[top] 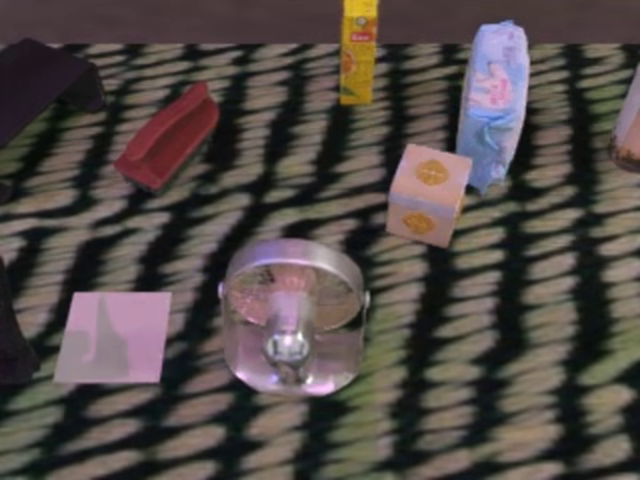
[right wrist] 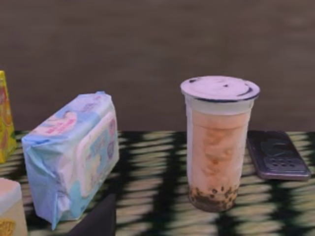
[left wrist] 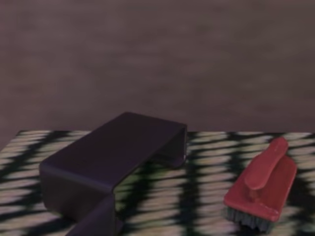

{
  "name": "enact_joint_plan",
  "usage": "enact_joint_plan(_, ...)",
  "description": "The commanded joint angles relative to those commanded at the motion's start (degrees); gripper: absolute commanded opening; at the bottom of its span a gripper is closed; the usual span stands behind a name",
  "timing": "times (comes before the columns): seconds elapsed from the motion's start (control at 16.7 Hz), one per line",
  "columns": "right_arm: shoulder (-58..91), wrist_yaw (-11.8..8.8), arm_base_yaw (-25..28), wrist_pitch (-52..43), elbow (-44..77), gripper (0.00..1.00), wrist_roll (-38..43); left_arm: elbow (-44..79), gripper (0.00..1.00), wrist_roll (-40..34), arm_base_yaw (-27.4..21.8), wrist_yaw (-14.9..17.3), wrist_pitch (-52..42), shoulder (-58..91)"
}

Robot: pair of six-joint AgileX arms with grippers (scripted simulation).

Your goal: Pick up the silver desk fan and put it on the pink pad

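Note:
The silver desk fan (top: 293,315) lies on the patterned tabletop a little left of centre, near the front, its chrome cage and hub facing up. To its left, apart from it, the pink pad (top: 115,337) lies flat with a grey shadow across it. My left arm shows only as a dark shape (top: 10,330) at the left edge, beside the pad. A dark tip of my left gripper (left wrist: 96,219) shows in the left wrist view, far from the fan. A dark tip of my right gripper (right wrist: 98,216) shows in the right wrist view. The right arm is outside the top view.
At the back left are a dark purple stand (top: 40,80) and a red brush (top: 168,135). A cream cube (top: 428,193), a yellow carton (top: 359,50) and a blue wipes pack (top: 492,100) stand at the back right. A bubble tea cup (right wrist: 216,147) and a dark handset (right wrist: 276,155) are at the far right.

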Motion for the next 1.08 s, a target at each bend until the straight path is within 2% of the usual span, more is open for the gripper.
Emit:
enact_joint_plan(0.24,0.0,0.0,0.0,0.0,0.0,1.00,0.0,1.2,1.00,1.4,-0.8,0.5,-1.7,1.7)
enact_joint_plan(0.48,0.0,0.0,0.0,0.0,0.0,1.00,0.0,9.3,1.00,8.7,-5.2,2.7,-12.1,12.1)
enact_joint_plan(0.72,0.0,0.0,0.0,0.0,0.0,1.00,0.0,24.8,1.00,19.2,-11.7,5.2,-28.8,30.3)
enact_joint_plan(1.08,0.0,0.0,0.0,0.0,0.0,1.00,0.0,56.7,1.00,34.6,-22.1,8.4,-50.7,62.5)
